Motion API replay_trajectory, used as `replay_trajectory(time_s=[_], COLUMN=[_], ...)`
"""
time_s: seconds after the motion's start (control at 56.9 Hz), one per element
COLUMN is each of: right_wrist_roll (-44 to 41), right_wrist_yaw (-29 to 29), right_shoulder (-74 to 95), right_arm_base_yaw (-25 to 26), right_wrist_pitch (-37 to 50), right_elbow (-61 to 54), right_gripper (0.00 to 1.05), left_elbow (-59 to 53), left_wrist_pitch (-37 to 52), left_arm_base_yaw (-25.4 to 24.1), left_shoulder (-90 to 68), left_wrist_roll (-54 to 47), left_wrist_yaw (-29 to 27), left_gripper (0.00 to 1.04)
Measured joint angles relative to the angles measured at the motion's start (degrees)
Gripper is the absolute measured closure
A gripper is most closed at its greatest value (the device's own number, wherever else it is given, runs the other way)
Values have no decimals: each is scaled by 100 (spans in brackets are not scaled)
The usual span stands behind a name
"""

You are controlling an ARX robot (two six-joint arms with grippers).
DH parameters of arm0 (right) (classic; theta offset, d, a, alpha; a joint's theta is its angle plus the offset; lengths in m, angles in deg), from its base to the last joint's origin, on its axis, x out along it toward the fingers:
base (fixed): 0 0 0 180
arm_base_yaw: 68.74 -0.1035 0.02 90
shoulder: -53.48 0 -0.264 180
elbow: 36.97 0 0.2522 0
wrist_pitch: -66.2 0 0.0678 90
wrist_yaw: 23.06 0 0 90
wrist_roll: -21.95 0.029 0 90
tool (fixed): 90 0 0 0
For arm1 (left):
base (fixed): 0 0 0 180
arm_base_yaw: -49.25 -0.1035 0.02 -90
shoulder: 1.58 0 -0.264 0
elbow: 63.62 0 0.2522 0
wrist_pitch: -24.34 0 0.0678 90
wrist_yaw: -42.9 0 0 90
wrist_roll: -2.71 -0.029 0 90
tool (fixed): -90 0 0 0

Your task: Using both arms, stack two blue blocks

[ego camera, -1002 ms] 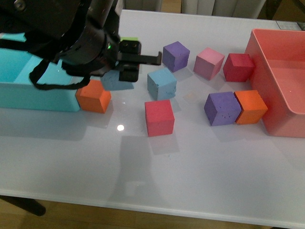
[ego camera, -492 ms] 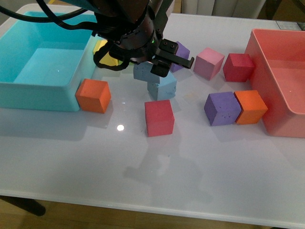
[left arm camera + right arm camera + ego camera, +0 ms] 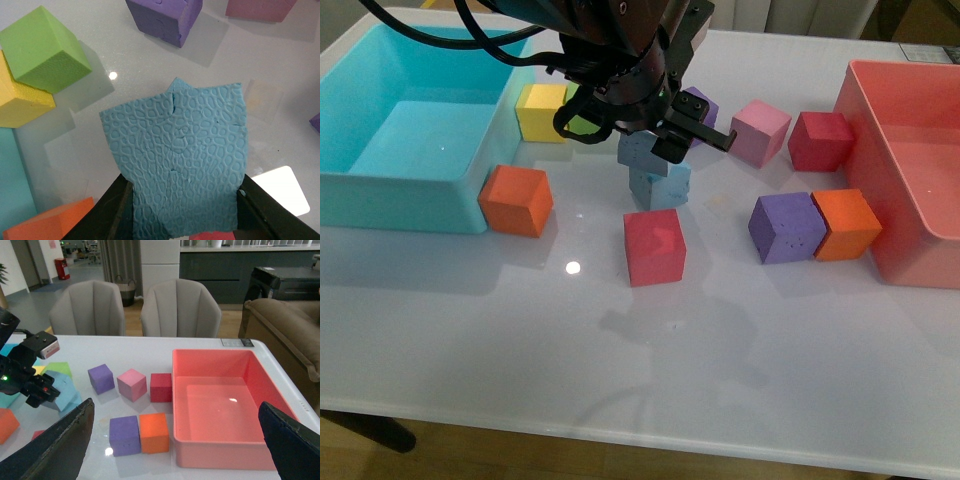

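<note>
My left gripper [image 3: 646,150] is shut on a sky-blue block [image 3: 638,152] and holds it directly over the second blue block [image 3: 661,187], which stands on the white table; the two look in contact, slightly offset. In the left wrist view the held block [image 3: 180,155] fills the space between the black fingers [image 3: 117,210], and the gripper [image 3: 182,200] grips its sides. The lower block is almost wholly hidden there. My right gripper [image 3: 175,405] is open wide and empty, high above the table's right side, and does not show in the front view.
A red cube [image 3: 654,246] lies just in front of the stack and an orange cube [image 3: 517,200] beside the teal bin [image 3: 400,190]. Yellow [image 3: 542,110], purple [image 3: 700,104], pink [image 3: 760,132], dark red [image 3: 820,140], purple [image 3: 786,228] and orange [image 3: 846,224] cubes surround it. The pink bin [image 3: 910,250] is on the right.
My left arm has carried the blue block to the right, from beside the orange cube to over the second blue block, and lowered it there. The other cubes have not moved.
</note>
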Motion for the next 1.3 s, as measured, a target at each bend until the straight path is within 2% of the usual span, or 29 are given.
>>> replay_trajectory(time_s=[0.65, 0.844, 1.019, 1.301], right_wrist_roll=[0, 0, 0, 0], right_wrist_yaw=[-2, 0, 0, 0], right_shoulder=[0, 0, 0, 0], right_arm_base_yaw=[0, 0, 0, 0], right_wrist_pitch=[0, 0, 0, 0], right_elbow=[0, 0, 0, 0], right_gripper=[9, 9, 9, 9], left_elbow=[621, 621, 621, 238], left_wrist_pitch=[-212, -216, -216, -120], left_arm_base_yaw=[22, 44, 44, 35], left_shoulder=[-501, -522, -535, -400], left_wrist_roll=[-105, -107, -116, -125], left_wrist_yaw=[-4, 13, 24, 33], left_gripper=[65, 32, 7, 9])
